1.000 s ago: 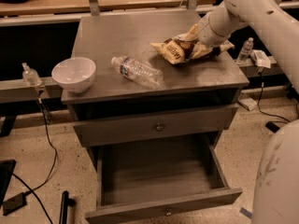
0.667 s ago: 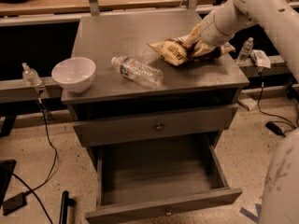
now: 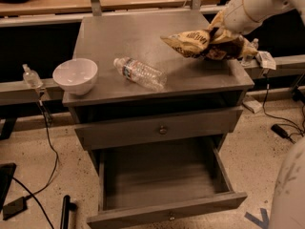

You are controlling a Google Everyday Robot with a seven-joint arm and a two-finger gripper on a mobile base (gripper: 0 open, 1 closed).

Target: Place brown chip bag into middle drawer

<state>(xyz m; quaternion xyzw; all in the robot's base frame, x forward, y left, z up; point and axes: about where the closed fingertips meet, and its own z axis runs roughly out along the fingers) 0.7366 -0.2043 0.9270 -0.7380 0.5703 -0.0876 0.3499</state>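
Note:
The brown chip bag (image 3: 202, 44) hangs in the air above the right side of the cabinet top, held near the middle of its upper edge by my gripper (image 3: 224, 32), which comes in from the upper right and is shut on it. The bag's pale yellow left end points toward the bottle. The middle drawer (image 3: 162, 185) is pulled wide open below, its grey inside bare, its small knob on the front panel (image 3: 170, 216). The drawer above it (image 3: 162, 129) is closed.
A clear plastic water bottle (image 3: 139, 73) lies on its side mid-top. A white bowl (image 3: 75, 75) stands at the left front corner. A small bottle (image 3: 30, 76) sits on the ledge at left. Cables run over the floor on both sides.
The bag has been lifted off the cabinet top and now hangs in the gripper above the right side. The bottle and bowl have not moved.

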